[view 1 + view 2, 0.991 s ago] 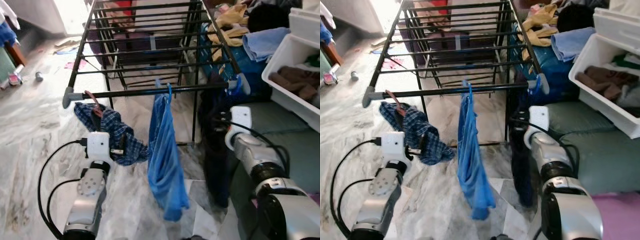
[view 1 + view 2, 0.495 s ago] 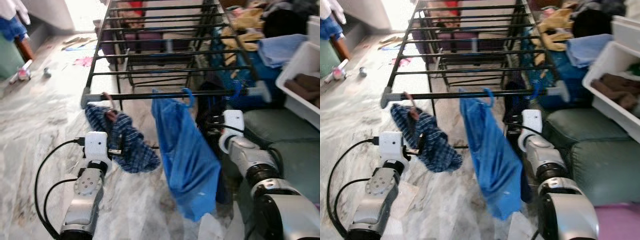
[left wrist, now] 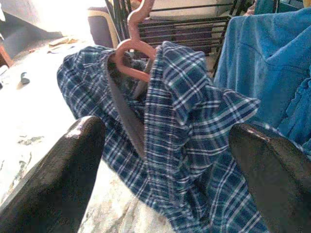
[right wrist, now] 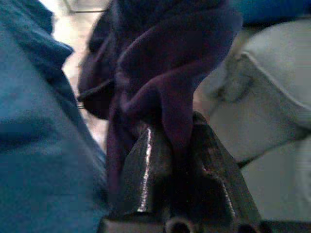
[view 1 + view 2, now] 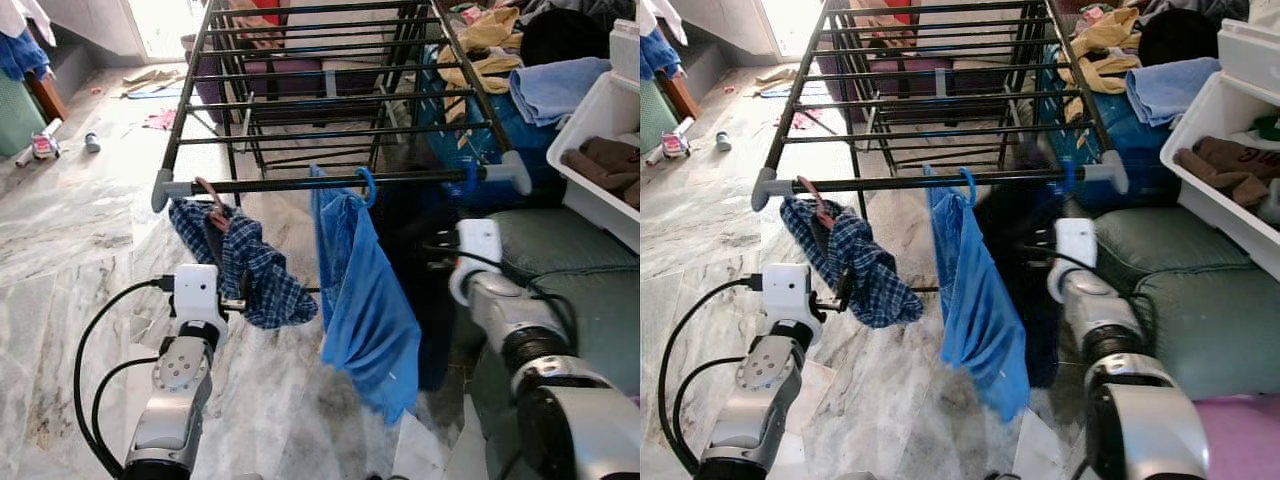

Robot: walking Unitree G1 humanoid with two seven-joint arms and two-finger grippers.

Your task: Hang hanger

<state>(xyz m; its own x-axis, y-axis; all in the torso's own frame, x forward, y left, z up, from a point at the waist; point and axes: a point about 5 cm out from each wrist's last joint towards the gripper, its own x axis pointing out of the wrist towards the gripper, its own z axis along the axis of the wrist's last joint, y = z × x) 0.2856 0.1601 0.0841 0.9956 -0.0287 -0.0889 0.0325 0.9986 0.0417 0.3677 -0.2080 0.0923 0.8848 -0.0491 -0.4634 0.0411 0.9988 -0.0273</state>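
Right wrist view — right claw (image 4: pixel 170 145) grips dark garment (image 4: pixel 160 63) | left claw (image 3: pixel 165 170) spread | white bin (image 5: pixel 1225 150) — folded clothes

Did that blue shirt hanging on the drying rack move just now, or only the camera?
Yes. The blue shirt swung: against the front rail, its lower end now hangs out toward the robot's right, where a second ago it hung almost straight down. Its hook stays on the rail.
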